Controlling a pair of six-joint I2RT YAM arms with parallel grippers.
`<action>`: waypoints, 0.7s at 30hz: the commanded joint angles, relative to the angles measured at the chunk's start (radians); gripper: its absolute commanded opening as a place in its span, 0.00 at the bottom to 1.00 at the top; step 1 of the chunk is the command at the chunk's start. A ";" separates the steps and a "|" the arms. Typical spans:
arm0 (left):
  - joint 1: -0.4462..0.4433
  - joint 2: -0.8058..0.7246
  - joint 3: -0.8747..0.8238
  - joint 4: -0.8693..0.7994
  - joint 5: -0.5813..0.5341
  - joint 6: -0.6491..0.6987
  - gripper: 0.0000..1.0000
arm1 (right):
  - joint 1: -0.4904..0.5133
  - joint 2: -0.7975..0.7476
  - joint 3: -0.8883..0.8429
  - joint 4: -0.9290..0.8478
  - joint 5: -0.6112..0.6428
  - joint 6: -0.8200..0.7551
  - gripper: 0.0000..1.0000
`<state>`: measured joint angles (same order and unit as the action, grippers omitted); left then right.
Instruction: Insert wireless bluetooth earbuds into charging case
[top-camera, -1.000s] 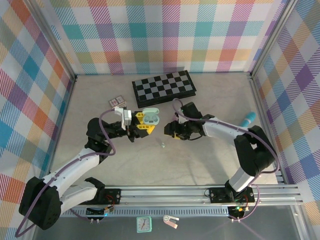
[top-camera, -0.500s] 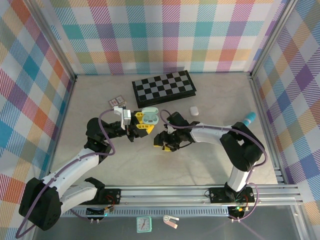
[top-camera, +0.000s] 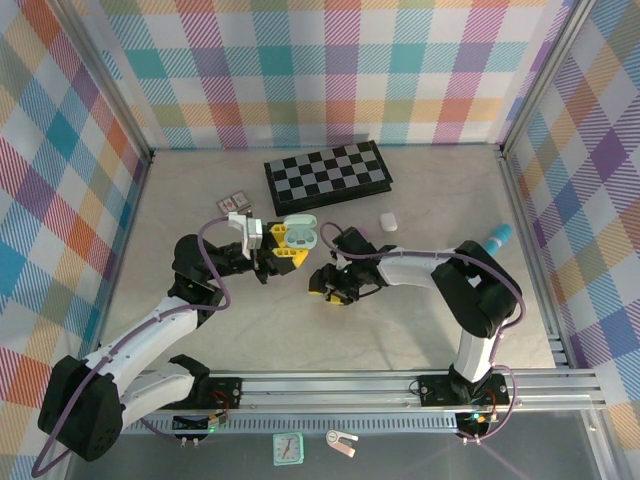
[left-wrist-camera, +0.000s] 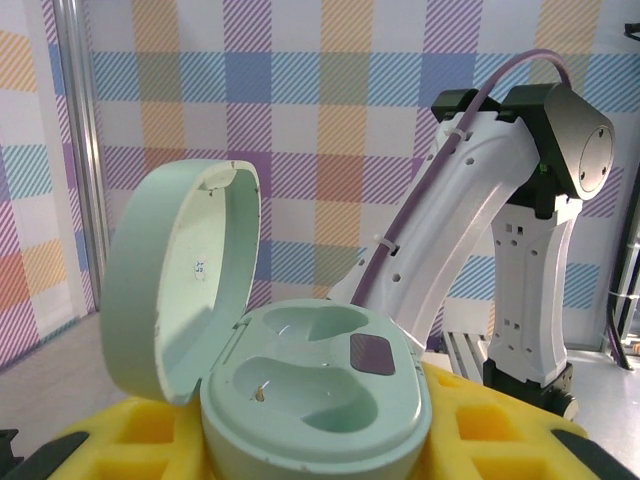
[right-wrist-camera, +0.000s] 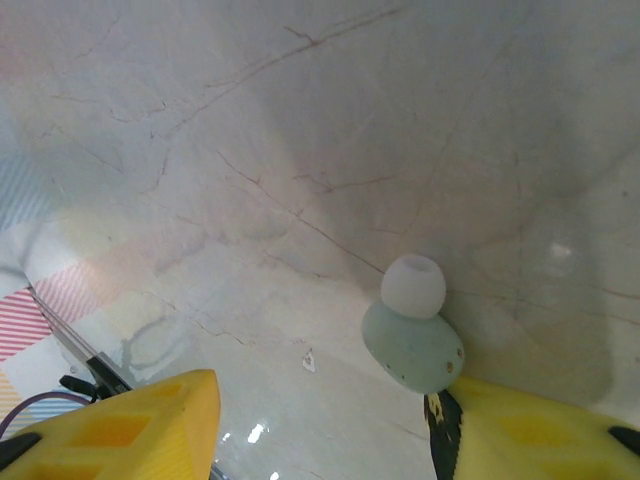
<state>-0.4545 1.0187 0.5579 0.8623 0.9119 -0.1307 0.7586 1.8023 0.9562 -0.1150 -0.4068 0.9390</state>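
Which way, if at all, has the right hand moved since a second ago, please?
Yes: the right hand has shifted left and toward the near edge, away from the chessboard.

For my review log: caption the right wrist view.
Mint green earbud lies on the table between the right arm's open yellow fingers.

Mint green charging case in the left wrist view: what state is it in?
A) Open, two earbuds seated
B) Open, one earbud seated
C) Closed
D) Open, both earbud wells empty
D: the left wrist view shows the mint green charging case hinged open, with both moulded wells bare and no earbud in either.
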 joint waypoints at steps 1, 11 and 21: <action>0.010 -0.025 0.003 -0.004 0.014 0.015 0.33 | -0.010 0.015 0.043 -0.010 0.074 -0.014 0.57; 0.011 -0.028 -0.001 -0.013 0.009 0.024 0.33 | -0.041 0.023 0.069 -0.027 0.093 -0.023 0.54; 0.013 -0.023 0.000 -0.016 0.004 0.026 0.33 | -0.052 0.011 0.058 0.041 0.093 -0.024 0.53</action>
<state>-0.4526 1.0103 0.5579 0.8360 0.9115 -0.1184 0.7124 1.8236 1.0119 -0.0994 -0.3248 0.9272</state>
